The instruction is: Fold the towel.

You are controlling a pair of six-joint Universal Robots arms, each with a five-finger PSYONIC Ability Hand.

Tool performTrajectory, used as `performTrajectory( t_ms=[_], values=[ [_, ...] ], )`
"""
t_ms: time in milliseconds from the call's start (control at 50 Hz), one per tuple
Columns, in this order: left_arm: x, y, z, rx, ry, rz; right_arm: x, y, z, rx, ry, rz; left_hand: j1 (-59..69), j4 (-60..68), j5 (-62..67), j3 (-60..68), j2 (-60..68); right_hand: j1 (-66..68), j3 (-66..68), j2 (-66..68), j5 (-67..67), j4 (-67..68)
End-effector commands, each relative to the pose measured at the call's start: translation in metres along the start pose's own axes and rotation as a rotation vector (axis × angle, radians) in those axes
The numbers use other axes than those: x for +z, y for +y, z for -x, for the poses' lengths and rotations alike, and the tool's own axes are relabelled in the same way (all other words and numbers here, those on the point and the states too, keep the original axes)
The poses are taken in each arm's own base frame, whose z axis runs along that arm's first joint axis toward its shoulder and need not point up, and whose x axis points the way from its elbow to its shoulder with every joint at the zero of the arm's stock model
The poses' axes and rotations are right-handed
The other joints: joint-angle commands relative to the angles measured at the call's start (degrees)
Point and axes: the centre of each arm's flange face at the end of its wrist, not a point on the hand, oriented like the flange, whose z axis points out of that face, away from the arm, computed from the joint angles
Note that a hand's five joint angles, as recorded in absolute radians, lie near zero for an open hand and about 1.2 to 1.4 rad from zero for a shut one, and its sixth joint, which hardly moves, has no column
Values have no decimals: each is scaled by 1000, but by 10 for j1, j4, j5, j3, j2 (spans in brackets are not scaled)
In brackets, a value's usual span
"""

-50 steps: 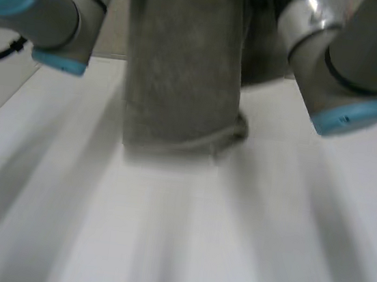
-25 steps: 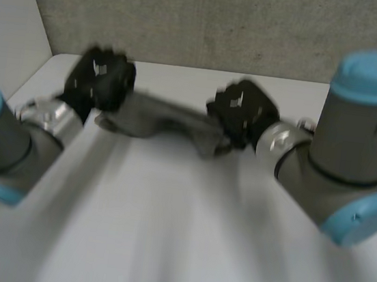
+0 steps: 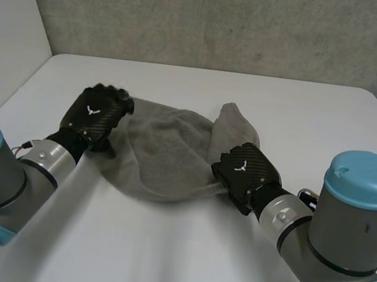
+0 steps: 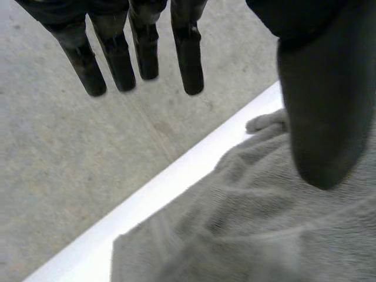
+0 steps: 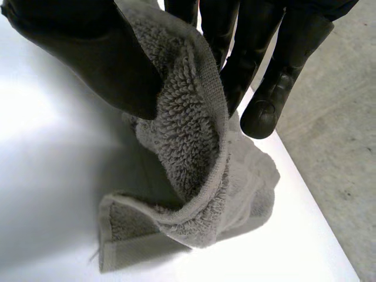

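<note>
Towel's down: a second ago the grey terry-cloth towel [image 3: 166, 155] hung high near the camera. Now it lies rumpled on the white tabletop [image 3: 161, 254], between both hands. It looks soft, light and limp, so it should sag and bunch, though the pile gives grip. Best held at corners or hem, not mid-cloth.

Right hand [image 3: 244, 167] sits low at the towel's right edge, thumb and fingers [image 5: 264, 111] pinching a turned-over hem. Left hand [image 3: 95, 112] is at the left edge, palm down, fingers [image 4: 188, 64] straight and apart from the thumb, holding nothing. The cloth lies under it.
</note>
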Motion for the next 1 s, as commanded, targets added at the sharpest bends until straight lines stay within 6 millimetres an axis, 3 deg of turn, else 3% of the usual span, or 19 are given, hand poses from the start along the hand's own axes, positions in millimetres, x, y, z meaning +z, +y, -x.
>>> performTrajectory(
  t_ms=[20, 180, 320, 460, 600, 800, 940, 1000],
  values=[
    [5, -4, 6, 23, -22, -56, 2, 5, -2, -3, 38, 3, -53, -62, -39, -60, -55, 38, 39, 46, 39, 35],
    [15, 9, 8, 30, 10, -49, 5, 10, 0, -7, 44, 5, -51, -60, -37, -58, -53, 38, 39, 46, 39, 35],
    [26, 31, -3, 186, 133, -5, 6, 13, 3, -8, 41, 8, -43, -52, -29, -50, -44, 38, 39, 46, 39, 35],
    [46, 52, 12, 227, 144, 173, 7, 15, 5, -8, 34, 12, -34, -43, -21, -41, -36, 38, 39, 46, 39, 35],
    [61, 65, 21, 218, 105, 231, 7, 17, 7, -9, 27, 18, -34, -43, -21, -41, -36, 38, 39, 46, 39, 35],
    [70, 70, 23, 221, 102, 232, 8, 21, 14, -7, 8, 28, -29, -38, -15, -36, -31, 38, 39, 46, 39, 35],
    [60, 64, 26, 196, 98, 310, 8, 21, 14, -10, 7, 30, 150, 141, 164, 143, 149, 38, 39, 46, 39, 35],
    [53, 58, 29, 180, 102, 354, 8, 21, 14, -10, 7, 30, 154, 145, 168, 147, 152, 38, 39, 46, 39, 35]
  ],
)
